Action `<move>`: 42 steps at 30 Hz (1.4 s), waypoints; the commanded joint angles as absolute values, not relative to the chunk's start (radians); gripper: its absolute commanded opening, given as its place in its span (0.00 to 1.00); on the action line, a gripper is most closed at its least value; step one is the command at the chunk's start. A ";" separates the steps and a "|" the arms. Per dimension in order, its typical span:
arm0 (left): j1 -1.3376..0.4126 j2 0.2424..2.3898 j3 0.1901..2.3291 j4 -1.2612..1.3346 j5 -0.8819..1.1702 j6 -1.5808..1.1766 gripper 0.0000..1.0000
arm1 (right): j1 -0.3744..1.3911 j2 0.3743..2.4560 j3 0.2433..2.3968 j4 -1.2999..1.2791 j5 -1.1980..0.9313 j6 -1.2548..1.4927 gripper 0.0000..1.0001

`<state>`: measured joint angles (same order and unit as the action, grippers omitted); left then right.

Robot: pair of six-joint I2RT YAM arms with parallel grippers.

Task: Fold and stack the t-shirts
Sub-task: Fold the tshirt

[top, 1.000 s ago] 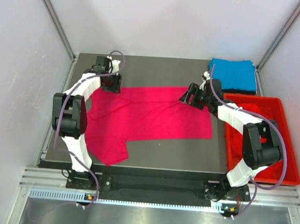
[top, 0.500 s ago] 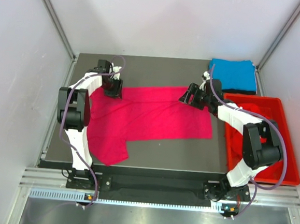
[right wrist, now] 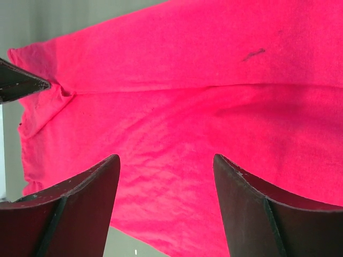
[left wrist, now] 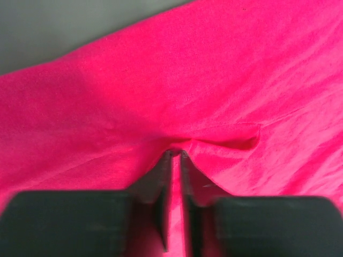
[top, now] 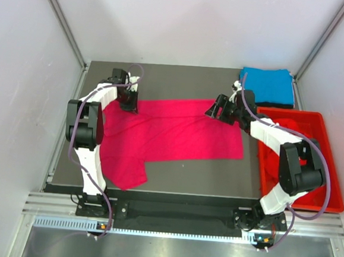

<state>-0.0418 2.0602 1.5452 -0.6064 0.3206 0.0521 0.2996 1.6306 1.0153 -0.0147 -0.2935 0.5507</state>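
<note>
A pink-magenta t-shirt lies spread flat across the dark table, one sleeve toward the near left. My left gripper is down on the shirt's far left edge. In the left wrist view its jaws are pinched together on a small raised fold of the pink t-shirt. My right gripper hovers over the shirt's far right edge. Its jaws stand wide open above the flat pink t-shirt, holding nothing. A folded sky-blue t-shirt rests at the far right corner.
A rigid red crate stands to the right of the table, with red t-shirts heaped inside it. The right arm reaches out past the crate's left wall. Grey walls and metal rails enclose the table on three sides.
The left gripper shifted slightly onto the shirt's far edge, then closed its jaws on a fold of pink fabric. The right arm and the shirt's layout stayed the same.
</note>
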 commanded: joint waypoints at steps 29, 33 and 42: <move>-0.032 1.954 1.511 -0.538 0.308 -0.023 0.42 | 0.301 1.542 1.019 -0.028 -0.285 0.505 0.71; -0.029 2.006 1.548 -0.548 0.337 -0.009 0.44 | 0.296 1.545 1.026 -0.028 -0.290 0.503 0.72; -0.029 2.060 1.548 -0.554 0.359 0.035 0.43 | 0.288 1.562 1.048 -0.038 -0.298 0.492 0.71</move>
